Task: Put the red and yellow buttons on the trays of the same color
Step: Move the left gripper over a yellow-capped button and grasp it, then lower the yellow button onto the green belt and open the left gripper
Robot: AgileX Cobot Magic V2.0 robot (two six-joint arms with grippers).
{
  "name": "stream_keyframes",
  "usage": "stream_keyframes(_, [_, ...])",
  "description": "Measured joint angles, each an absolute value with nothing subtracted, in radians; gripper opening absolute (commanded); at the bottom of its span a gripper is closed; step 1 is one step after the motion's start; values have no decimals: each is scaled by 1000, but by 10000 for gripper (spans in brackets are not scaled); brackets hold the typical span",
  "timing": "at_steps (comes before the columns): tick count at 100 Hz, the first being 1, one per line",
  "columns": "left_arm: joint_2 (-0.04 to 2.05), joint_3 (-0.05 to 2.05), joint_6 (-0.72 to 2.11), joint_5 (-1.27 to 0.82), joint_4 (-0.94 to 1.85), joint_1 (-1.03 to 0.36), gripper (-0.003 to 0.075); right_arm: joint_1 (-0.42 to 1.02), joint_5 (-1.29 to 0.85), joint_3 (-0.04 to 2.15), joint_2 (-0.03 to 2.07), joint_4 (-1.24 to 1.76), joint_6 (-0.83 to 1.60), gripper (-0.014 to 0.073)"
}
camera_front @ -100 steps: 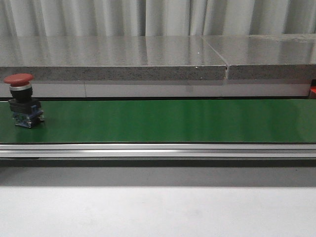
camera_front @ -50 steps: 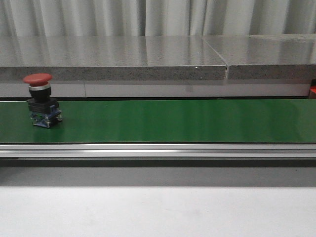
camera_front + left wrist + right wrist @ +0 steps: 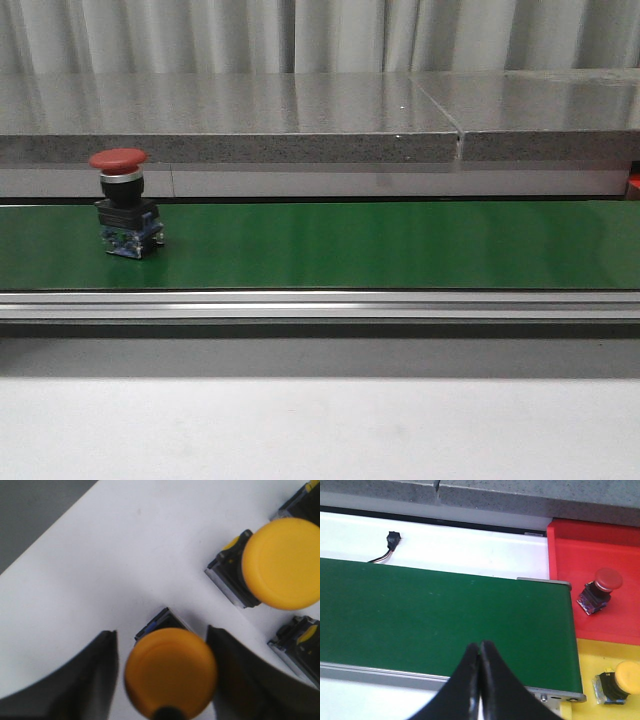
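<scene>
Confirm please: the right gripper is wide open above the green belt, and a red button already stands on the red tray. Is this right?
Not quite. The right gripper is shut, not wide open: in the right wrist view its fingers meet tip to tip. The rest holds: it is above the green belt, and a red button stands on the red tray.

The belt is a smooth green sheet with a dull satin sheen, edged by a brushed metal rail. Behind it, at twelve o'clock, a speckled grey stone slab is polished enough to mirror the pleated cloth curtain. The red button has a matt plastic cap over a bright metal collar. The yellow button cap is smooth plastic on a matt white counter. The red tray looks like matt plastic.
</scene>
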State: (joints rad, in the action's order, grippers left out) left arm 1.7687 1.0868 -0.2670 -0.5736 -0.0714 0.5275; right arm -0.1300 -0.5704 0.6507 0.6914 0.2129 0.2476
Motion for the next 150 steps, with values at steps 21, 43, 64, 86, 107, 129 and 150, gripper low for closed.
stream_keyframes(21, [1764,1087,-267,-588,-71,527,-19,-130,-570,651,691,213,248,-68])
stream_keyframes(43, [1667,1087,-267,-625,-69,519,-19,-130,-570,651,691,213,248,-68])
stream_keyframes(64, [1497,1087,-267,-645,-69,444,-19,-130,-570,651,691,213,248,-68])
stream_keyframes(86, [1390,1087,-247,-679,-69,297,-19,-130,-570,651,691,213,248,-68])
stream_keyframes(107, [1400,1087,-223,-697,-68,159,-19,-130,-570,651,691,213,248,-68])
stream_keyframes(129, [1458,1087,-221,-690,-58,83,-19,-130,-570,651,691,213,248,-68])
stream_keyframes(150, [1506,1087,-221,-690,-46,69,-19,-130,-570,651,691,213,248,-68])
